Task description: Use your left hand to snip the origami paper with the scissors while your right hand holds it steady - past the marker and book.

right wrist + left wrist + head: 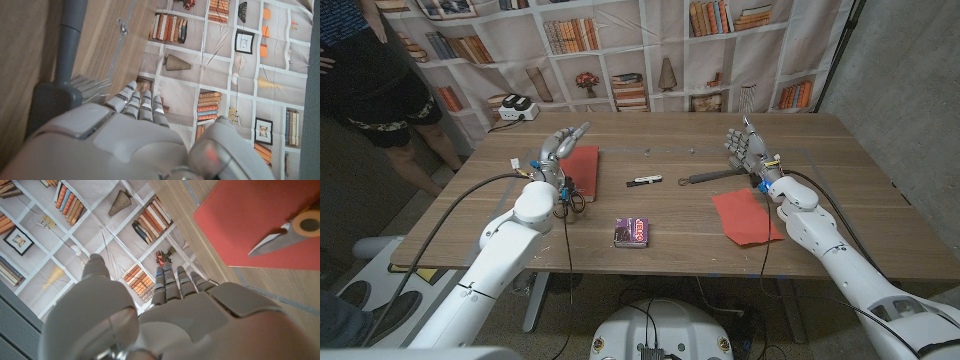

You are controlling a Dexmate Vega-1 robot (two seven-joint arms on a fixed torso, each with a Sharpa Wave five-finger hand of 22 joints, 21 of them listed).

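Observation:
A red book and a red sheet lie on the table. The red book is just beside my left hand, which is raised with its fingers apart and holds nothing. The scissors lie on the table by my left forearm, at that book's near edge. The red sheet lies beside my right forearm. My right hand stands over the far right of the table, fingers spread and empty. A black marker and a small purple box sit mid-table.
A grey-handled brush lies just inboard of my right hand. A white box stands on the table's far left corner. A person stands at the far left. A bookshelf backdrop hangs behind the table.

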